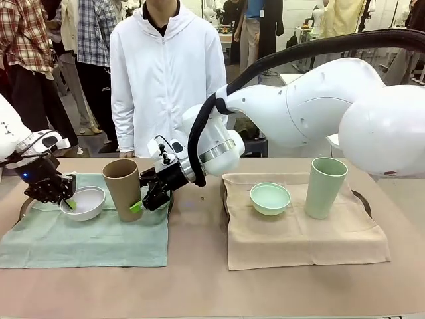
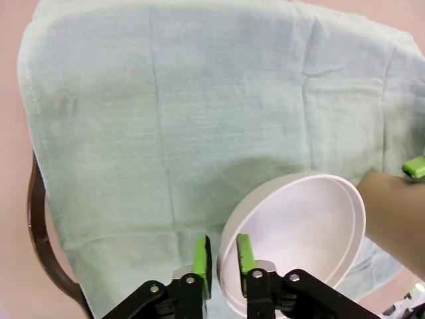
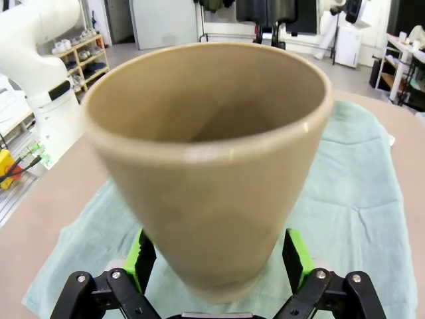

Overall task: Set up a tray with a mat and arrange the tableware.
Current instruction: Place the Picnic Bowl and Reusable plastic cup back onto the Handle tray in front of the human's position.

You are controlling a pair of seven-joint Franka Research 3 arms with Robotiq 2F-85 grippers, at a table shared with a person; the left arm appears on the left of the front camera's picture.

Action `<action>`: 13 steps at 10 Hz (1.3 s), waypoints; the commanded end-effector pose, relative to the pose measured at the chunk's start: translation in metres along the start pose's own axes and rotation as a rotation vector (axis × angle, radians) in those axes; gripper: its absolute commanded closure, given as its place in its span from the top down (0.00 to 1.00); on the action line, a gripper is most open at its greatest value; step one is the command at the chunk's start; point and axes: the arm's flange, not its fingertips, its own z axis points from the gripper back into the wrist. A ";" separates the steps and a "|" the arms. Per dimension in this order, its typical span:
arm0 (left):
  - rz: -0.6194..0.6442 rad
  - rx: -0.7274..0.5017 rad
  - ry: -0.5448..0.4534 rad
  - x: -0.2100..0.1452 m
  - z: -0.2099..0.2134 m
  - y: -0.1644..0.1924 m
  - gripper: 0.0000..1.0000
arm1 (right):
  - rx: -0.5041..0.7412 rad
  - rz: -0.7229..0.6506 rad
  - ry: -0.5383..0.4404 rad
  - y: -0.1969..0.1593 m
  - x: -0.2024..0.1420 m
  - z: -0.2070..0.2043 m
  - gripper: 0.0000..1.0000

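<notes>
My left gripper pinches the rim of the small white bowl on the mint-green cloth mat. My right gripper is open around the lower part of the tall tan-brown cup, upright, beside the bowl. Mint-green bowl and tall mint-green cup sit on the beige mat.

No readable text, labels, numbers — background perhaps too blurred.

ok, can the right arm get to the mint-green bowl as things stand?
Probably not right away. The right tool is across on the green mat, its pads either side of the tan-brown cup. The mint-green bowl sits uncovered on the beige mat with nothing above it, so once that tool is free, likely yes.
</notes>
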 end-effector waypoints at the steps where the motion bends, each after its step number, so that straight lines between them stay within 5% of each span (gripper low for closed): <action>1: -0.020 0.027 -0.011 -0.004 0.011 -0.001 0.67 | -0.033 -0.030 0.124 0.007 0.015 0.009 1.00; 2: -0.039 0.041 -0.018 -0.008 0.019 -0.002 1.00 | -0.036 -0.021 0.181 0.014 0.024 0.014 1.00; 3: -0.060 0.055 -0.022 -0.012 0.028 -0.003 0.87 | -0.056 -0.027 0.245 0.022 0.033 0.023 1.00; 4: -0.090 0.064 -0.035 -0.017 0.038 -0.005 1.00 | -0.064 -0.046 0.308 0.030 0.042 0.035 1.00; 7: -0.155 0.133 -0.049 -0.035 0.068 -0.015 1.00 | -0.150 -0.238 0.487 0.053 0.074 0.081 1.00; 13: -0.315 0.318 -0.082 -0.060 0.136 -0.092 1.00 | -0.503 -0.873 0.572 0.123 0.200 0.168 1.00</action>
